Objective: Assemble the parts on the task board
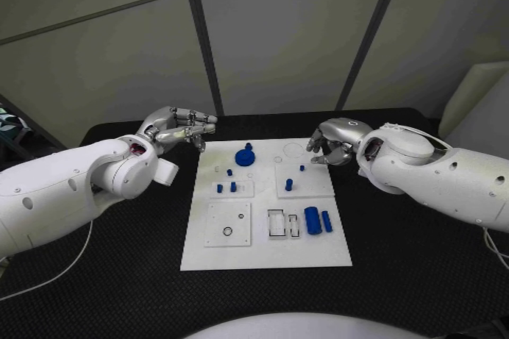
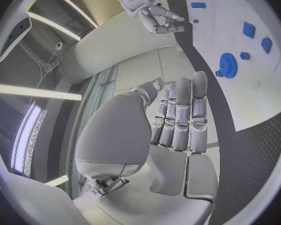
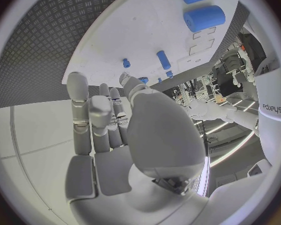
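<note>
At the task board [image 1: 268, 207] far corners, left hand [image 1: 182, 127] and right hand [image 1: 331, 144] hover released, grasping nothing; blue parts [image 1: 311, 218] rest on it.

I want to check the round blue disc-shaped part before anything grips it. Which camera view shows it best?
The head view: the round blue disc-shaped part sits unobstructed on the white task board, seen from above. The left wrist view shows it too, distorted near the rim. In the right wrist view I cannot pick it out.

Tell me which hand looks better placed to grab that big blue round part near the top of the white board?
Probably the left hand: it hovers empty by the board's far left corner, nearer the round part than the right hand.
</note>
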